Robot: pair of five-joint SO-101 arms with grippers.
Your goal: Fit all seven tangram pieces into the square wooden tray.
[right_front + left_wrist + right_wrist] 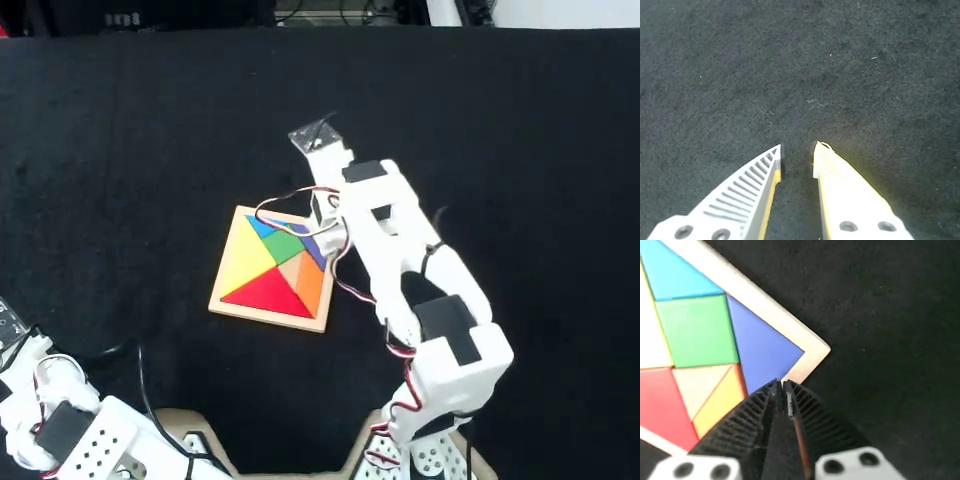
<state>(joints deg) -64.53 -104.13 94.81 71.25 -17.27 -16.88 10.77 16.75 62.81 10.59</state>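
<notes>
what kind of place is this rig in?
Probably a robotics lab bench: a black cloth-covered table, a white right arm and left arm with loose wiring, and a square wooden tray of coloured tangram pieces.

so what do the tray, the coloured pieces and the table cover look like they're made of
Tray: pale bare wood, matte, judging by its light rim. Green piece and its neighbours: probably painted wood, with flat, even colour. The tan piece looks unpainted. Table cover: black felt-like cloth, with fuzzy fibres and lint.
</notes>
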